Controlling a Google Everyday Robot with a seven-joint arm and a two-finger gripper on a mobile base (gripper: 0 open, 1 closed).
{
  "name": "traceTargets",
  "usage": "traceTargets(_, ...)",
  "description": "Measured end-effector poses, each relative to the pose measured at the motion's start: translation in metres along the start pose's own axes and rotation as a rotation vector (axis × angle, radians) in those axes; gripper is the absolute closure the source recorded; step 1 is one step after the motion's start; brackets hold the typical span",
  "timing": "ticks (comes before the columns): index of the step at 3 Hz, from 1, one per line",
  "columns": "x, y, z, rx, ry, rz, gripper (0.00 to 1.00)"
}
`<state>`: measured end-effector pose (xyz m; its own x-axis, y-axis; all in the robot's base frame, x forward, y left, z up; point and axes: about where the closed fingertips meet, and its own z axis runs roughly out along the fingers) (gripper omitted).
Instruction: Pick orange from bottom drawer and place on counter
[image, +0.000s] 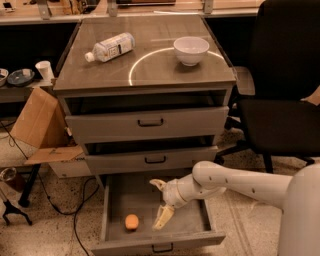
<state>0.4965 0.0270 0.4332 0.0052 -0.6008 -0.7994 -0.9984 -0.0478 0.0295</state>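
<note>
Btm drawer (137, 192) is pulled well out, so its floor can be reached from above. The 2 drawers over it sit partly open, out of the arm's way. Orange (131, 221) lies on the drawer floor, front-left, untouched. Claw (161, 201) is inside the drawer just right of the orange, not touching it. It gapes wide w/ nothing in it: one finger up, the other (164, 217) angled down toward the floor. Prob. posed that way to slide left & close round the fruit. Tabletop (160, 70) has a bare patch in front for the drop-off.

Count: 3 drawers, 1 orange, 1 claw, 1 white bowl (191, 50), 1 plastic bottle (110, 47) lying on its side.
</note>
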Motion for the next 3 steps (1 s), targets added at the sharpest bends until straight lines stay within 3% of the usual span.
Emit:
traceTargets(1,0.038,-0.017,0.038,0.060,0.034,0.022,0.00)
traceTargets(2,0.089,-0.029,0.093,0.082,0.031,0.081,0.00)
traceTargets(3,0.139,-0.042,0.141,0.099,-0.010,0.141,0.00)
